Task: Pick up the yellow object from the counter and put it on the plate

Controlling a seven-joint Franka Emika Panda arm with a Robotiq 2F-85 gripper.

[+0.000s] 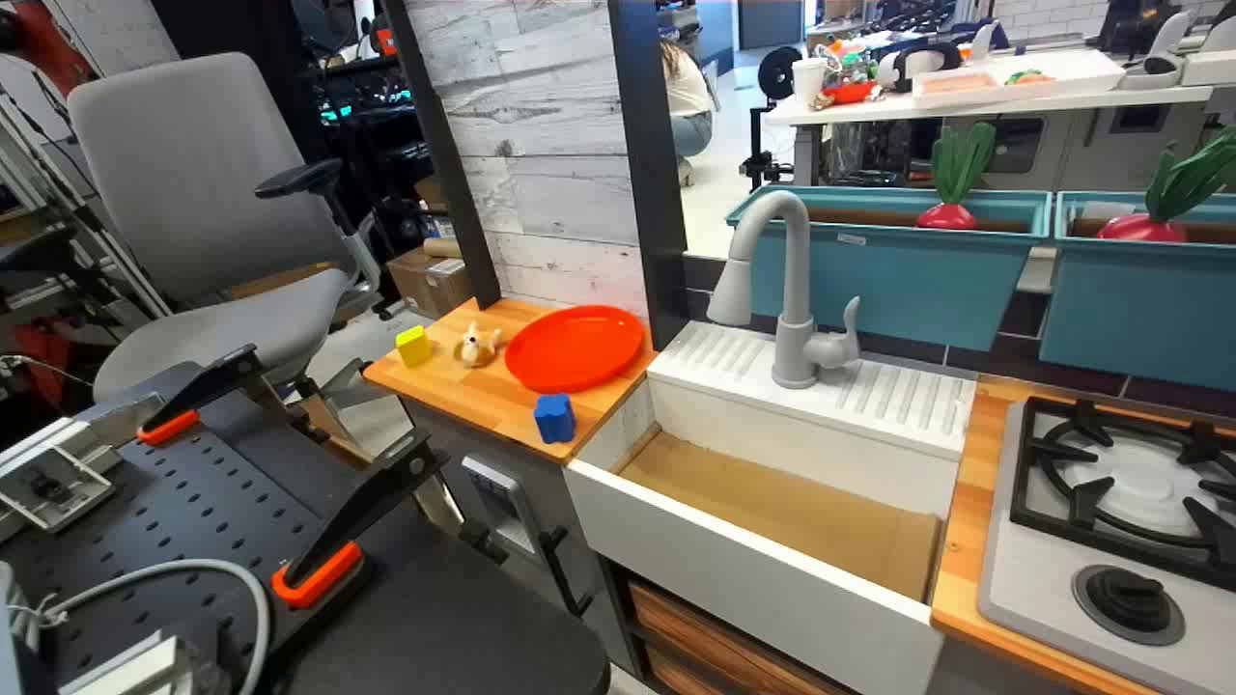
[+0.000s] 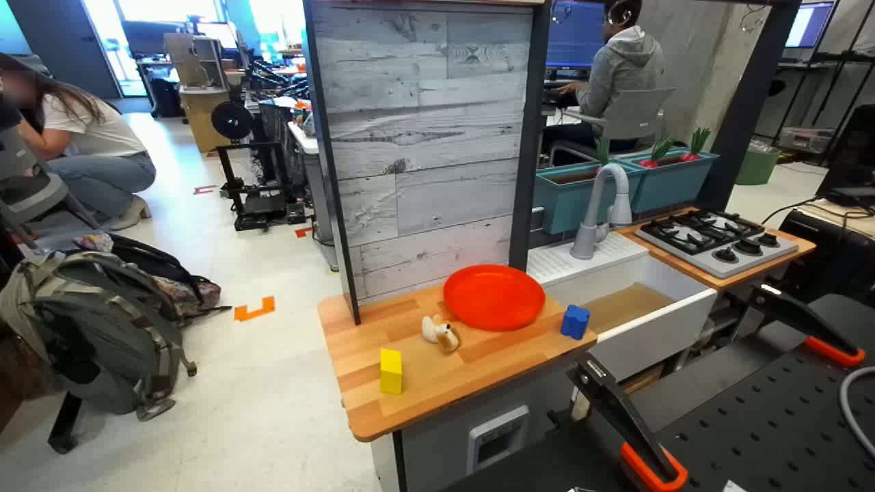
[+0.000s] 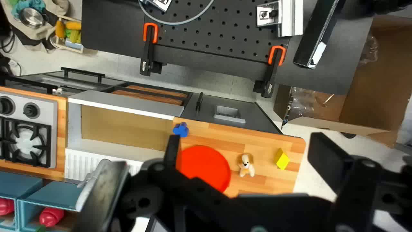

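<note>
Gripper in the wrist view has its 2 fingers spread wide, 1 near centre, 1 at right. Yellow block is on the wooden counter, lower left of centre in an exterior view; toy dog between it and the orange-red plate, blue piece at the plate's lower right.

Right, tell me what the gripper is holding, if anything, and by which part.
Nothing: the gripper is open, and the yellow block rests on the counter.
</note>
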